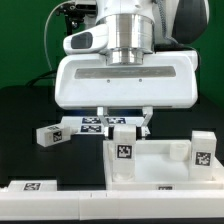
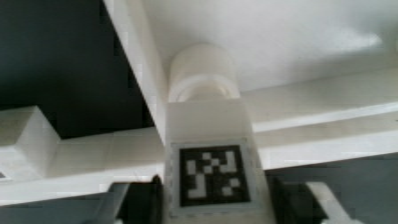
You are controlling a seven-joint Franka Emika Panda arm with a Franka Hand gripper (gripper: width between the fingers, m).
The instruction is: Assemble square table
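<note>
- Count from my end: one tabletop (image 1: 160, 165), four legs, one gripper (image 1: 123, 128), one marker board (image 1: 90, 123) and one long white bar (image 1: 60, 205).
- The first leg (image 1: 123, 150) stands upright at the tabletop's corner on the exterior view's left. The second leg (image 1: 203, 148) stands upright at the corner on the exterior view's right. The loose legs lie on their sides on the black table (image 1: 25, 160), well off to the exterior view's left.
- The gripper is clamped on the first leg. In the wrist view the dark fingers (image 2: 128, 200) sit tight against both sides of that leg (image 2: 214, 150), with the gripper (image 2: 214, 195) right at its tag.
- Edges: the second leg is almost at the exterior view's right border. The long white bar runs along the near edge, just in front of the tabletop. The marker board lies flat on the far side, behind the fingers.
- Room: dark table shows between the loose legs and the tabletop.
- Looks: the tabletop is white plastic with a raised rim (image 2: 320, 130). The legs are chunky and white, each with a black-and-white square tag. The first leg's rounded end meets the tabletop at the rim, but I can't tell how deep it sits.
</note>
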